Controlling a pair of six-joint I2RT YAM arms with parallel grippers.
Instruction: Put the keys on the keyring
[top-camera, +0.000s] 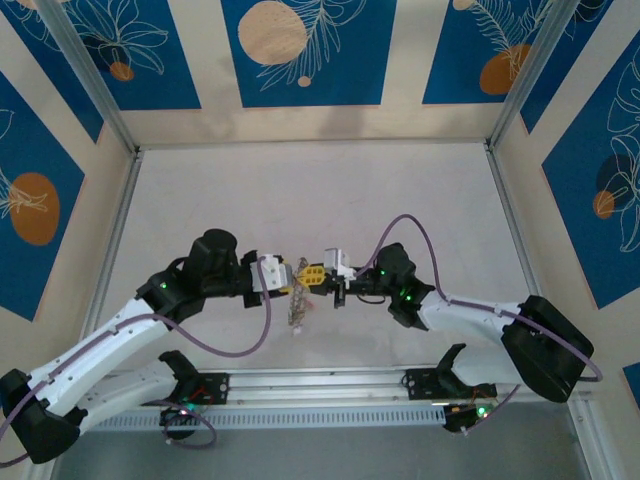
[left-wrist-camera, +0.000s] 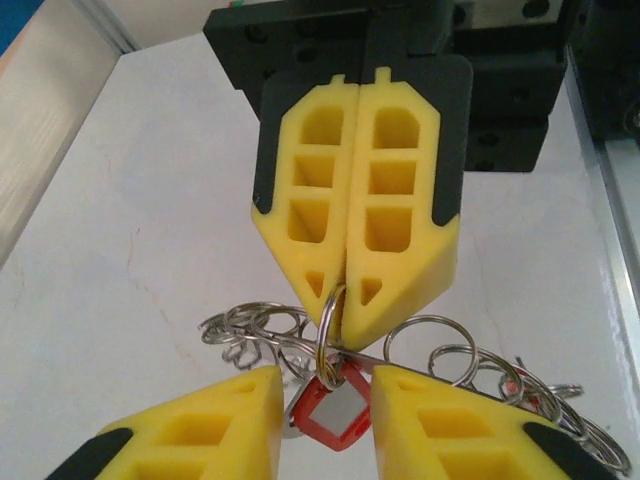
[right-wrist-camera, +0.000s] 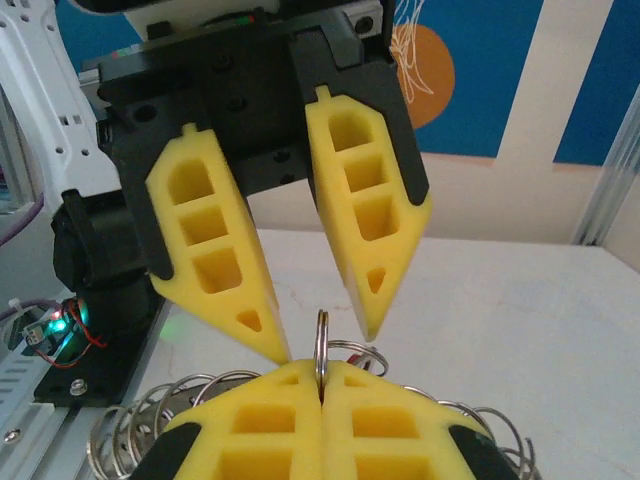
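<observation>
Mid-threading: pinching the split ring in the tight-shut right gripper, loosely straddling the red key with the part-open left gripper; next probably needing a precise regrasp.

Two grippers meet tip to tip above the table's near middle, with no passage between them. The left gripper's jaws stand apart, but a red key and the ring pinched by the right gripper fill that gap. A bunch of rings hangs underneath. The table's far half and both sides lie bare up to the walls.
</observation>
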